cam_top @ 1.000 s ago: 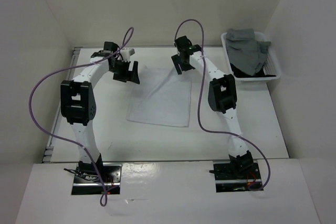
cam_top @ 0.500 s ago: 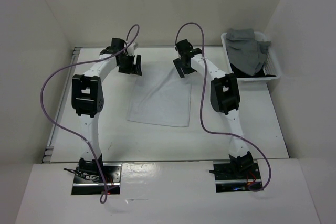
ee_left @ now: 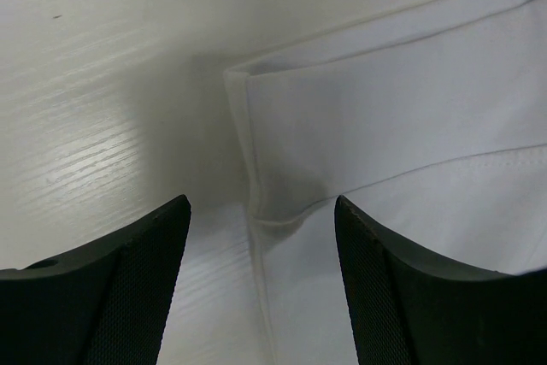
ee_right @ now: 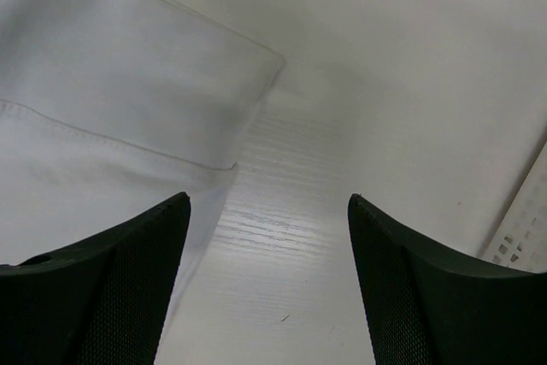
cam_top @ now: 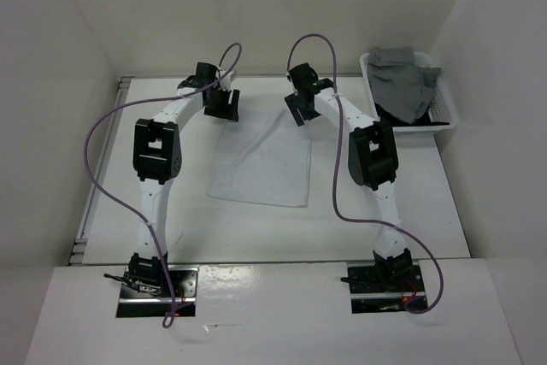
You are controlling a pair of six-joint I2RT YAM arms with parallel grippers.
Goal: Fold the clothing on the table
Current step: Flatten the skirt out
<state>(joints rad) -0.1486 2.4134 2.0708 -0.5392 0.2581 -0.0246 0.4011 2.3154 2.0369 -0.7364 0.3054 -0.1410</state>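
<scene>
White walls [cam_top: 77,23] enclosed the matte white table [cam_top: 410,203]. The clothing [cam_top: 261,160] lay flat at centre frame. The left gripper [cam_top: 224,112] and right gripper [cam_top: 297,114] hovered over its upper corners, jaws apart, holding nothing. A basket [cam_top: 443,119] sat upper right.

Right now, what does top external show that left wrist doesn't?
Only top external: the whole white garment lying flat, both arms, the right end effector at its far right corner, and a white basket holding a grey garment. Only left wrist: the stitched hem and layered far-left corner up close, between the open fingers. Both: the left end effector over that corner, and the white table.
</scene>
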